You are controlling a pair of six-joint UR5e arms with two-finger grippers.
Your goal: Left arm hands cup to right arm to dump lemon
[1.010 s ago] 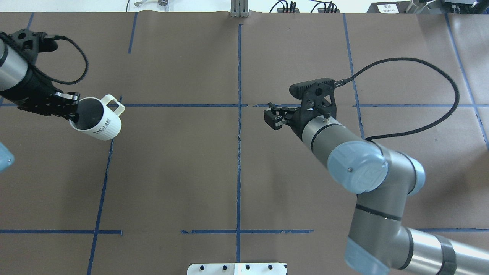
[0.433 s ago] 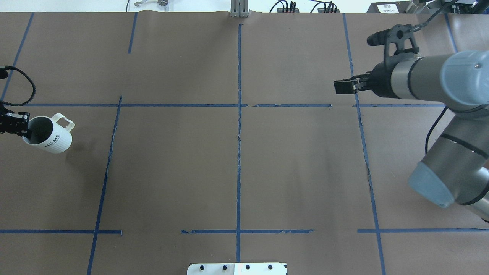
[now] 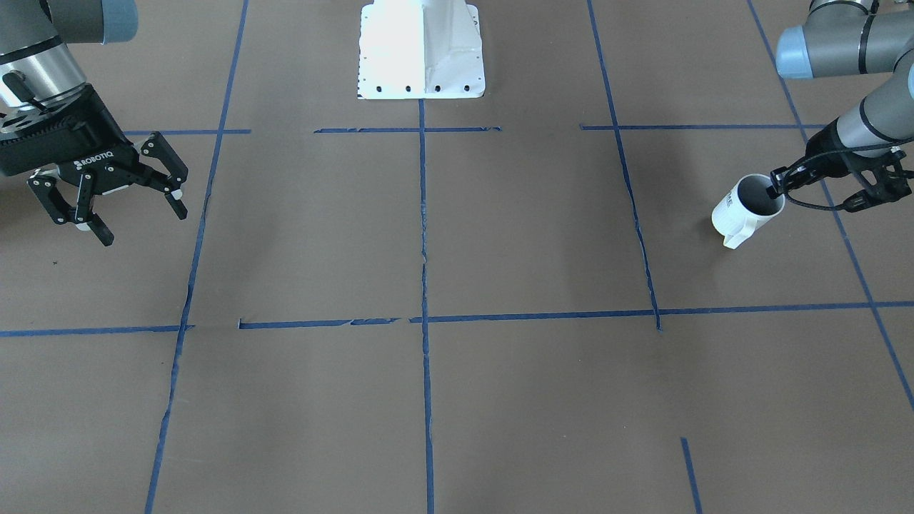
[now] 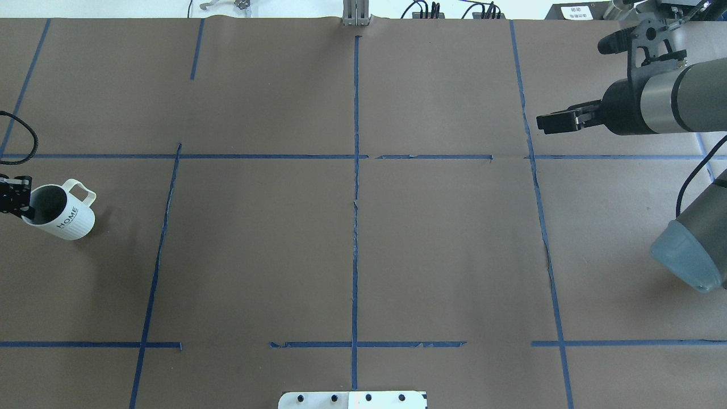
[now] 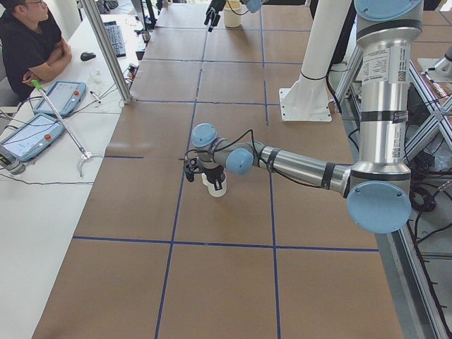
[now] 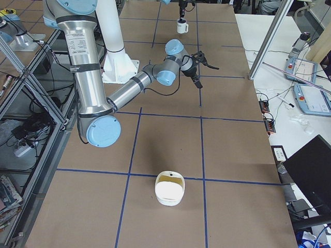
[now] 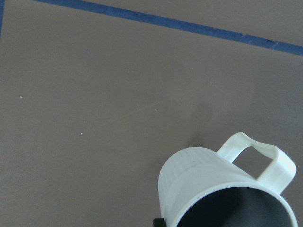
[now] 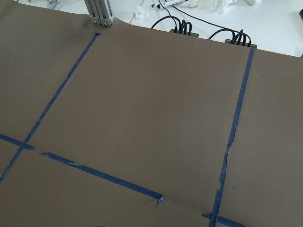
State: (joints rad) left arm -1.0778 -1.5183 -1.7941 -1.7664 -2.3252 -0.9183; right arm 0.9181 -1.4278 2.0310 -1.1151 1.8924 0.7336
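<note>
overhead exterior shows the cup (image 4: 63,218) at the far left edge of the table (image 4: 255,255), tilted, with its "home" lettering facing up. the left tool (image 4: 17,199) is clamped on the rim on the side away from the handle, one finger inside the mouth and one outside. whether the cup's base touches the table or hangs just above it i cannot tell; its shadow lies close beside it.

the right tool (image 3: 136,214) is on the opposite side of the table, well apart from the cup. its fingers are spread wide and hold nothing, as the front-facing view shows plainly. the right wrist view looks down on bare paper and blue tape only.

the lemon shows in no view. the part of the cup's grey inside that can be seen looks bare, but the left wrist view cuts off most of the mouth, so i cannot say whether the lemon is in there.

as i judge it, the hand-over is already done: the cup is back in the left tool alone and the arms are far apart. what is left is to set the cup down, open the left tool and draw back. a white tub (image 6: 169,192) at the table's right end may have been the target, though that is a guess.
</note>
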